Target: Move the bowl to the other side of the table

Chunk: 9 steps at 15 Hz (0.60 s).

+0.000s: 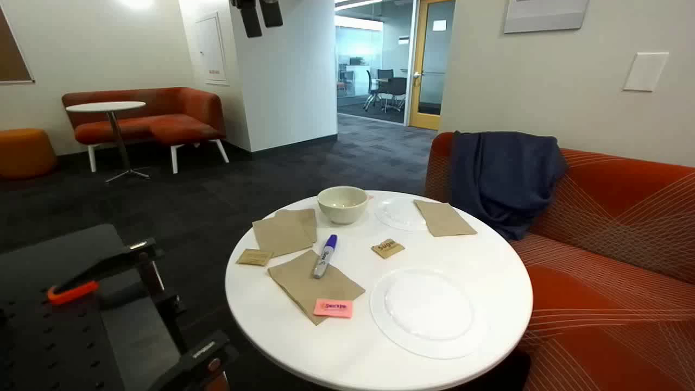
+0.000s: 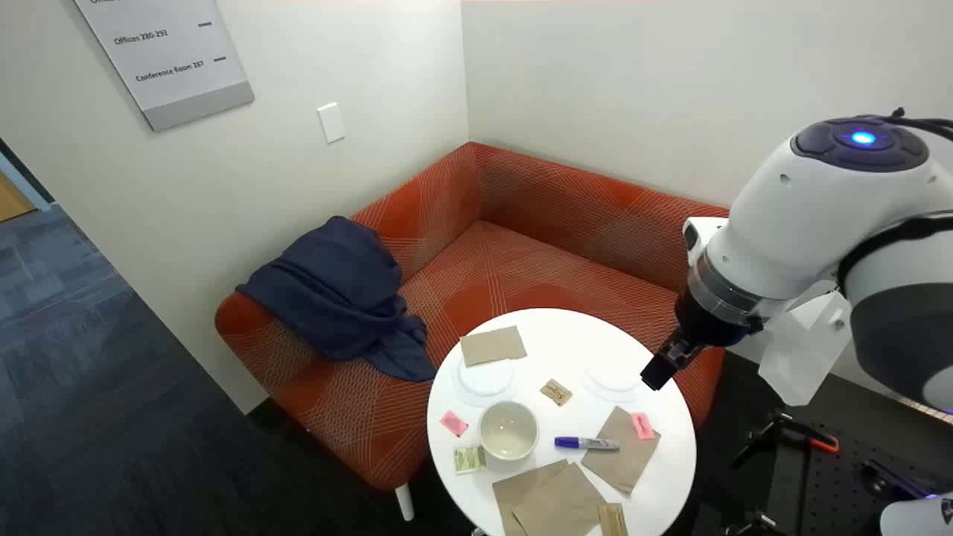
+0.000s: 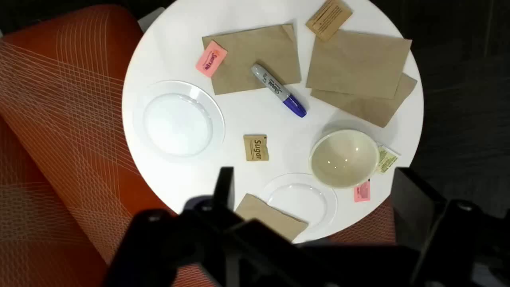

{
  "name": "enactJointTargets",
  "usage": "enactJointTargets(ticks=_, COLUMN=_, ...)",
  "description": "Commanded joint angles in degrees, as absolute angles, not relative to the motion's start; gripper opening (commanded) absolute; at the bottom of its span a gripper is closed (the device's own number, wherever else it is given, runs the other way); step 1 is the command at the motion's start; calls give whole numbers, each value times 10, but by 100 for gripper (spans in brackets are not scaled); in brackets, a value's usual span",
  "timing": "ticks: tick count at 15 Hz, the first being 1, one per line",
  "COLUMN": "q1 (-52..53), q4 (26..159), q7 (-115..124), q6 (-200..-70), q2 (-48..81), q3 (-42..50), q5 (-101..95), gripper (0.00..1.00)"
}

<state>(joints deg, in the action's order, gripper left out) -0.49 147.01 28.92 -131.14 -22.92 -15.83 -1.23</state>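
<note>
The cream-white bowl (image 1: 342, 206) stands upright and looks empty near the edge of the round white table (image 1: 358, 347). It also shows in an exterior view (image 2: 508, 430) and in the wrist view (image 3: 344, 158). My gripper (image 2: 659, 370) is high above the table, off to the side away from the bowl. In an exterior view only its dark fingertips (image 1: 261, 17) show at the top edge. In the wrist view the gripper's fingers (image 3: 314, 171) are wide apart with nothing between them; the bowl lies on the table well below them.
Two clear plates (image 3: 177, 123) lie on the table, one beside the bowl. A marker (image 3: 279, 89) rests partly on brown napkins (image 3: 259, 48). Sugar (image 3: 256, 148) and pink packets (image 3: 362, 192) lie around. An orange-red sofa (image 2: 521, 275) with a dark blue cloth (image 2: 342, 298) borders the table.
</note>
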Motion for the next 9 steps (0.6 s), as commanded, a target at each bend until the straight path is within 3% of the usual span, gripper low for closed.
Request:
enactJointTargets(ticks=1, q1=5, q4=1469, q7=293, q6=-1310, q2=-228, q3=-148, q5=-17, gripper=100)
enactJointTargets(ticks=9, q1=4, q4=1457, q7=265, q6=-1333, q2=-200, q3=-141, q5=-33, gripper=100)
